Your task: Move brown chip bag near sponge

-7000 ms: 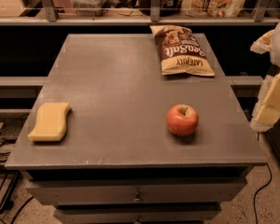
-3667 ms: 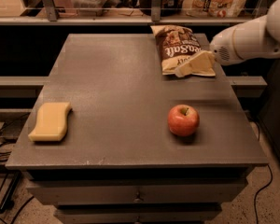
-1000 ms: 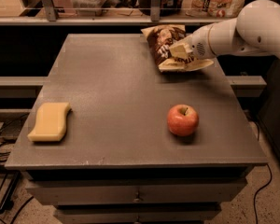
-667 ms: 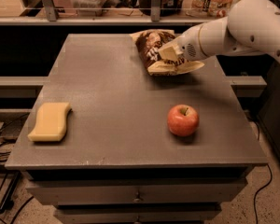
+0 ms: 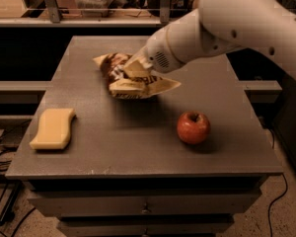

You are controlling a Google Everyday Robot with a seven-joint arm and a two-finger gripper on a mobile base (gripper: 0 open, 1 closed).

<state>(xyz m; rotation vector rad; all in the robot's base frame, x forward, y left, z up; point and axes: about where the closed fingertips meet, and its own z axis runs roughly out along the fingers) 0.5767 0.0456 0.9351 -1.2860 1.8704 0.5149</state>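
Grey surface (image 5: 227, 83) is shared by sponge (image 5: 53, 128) and bag (image 5: 110, 69). The bag is gripped by the end effector (image 5: 130, 78), beyond and right of the sponge, well apart from it; a move toward the sponge is called for.

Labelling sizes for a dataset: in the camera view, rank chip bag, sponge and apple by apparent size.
Largest: chip bag, gripped by the hand over the middle of the table. Then sponge. Smallest: apple.

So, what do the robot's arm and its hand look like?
The arm is thick, rounded and white, with small dark dots and a round grille near the wrist. The hand, at the brown chip bag over the table, has cream, blocky fingers. No cables show.
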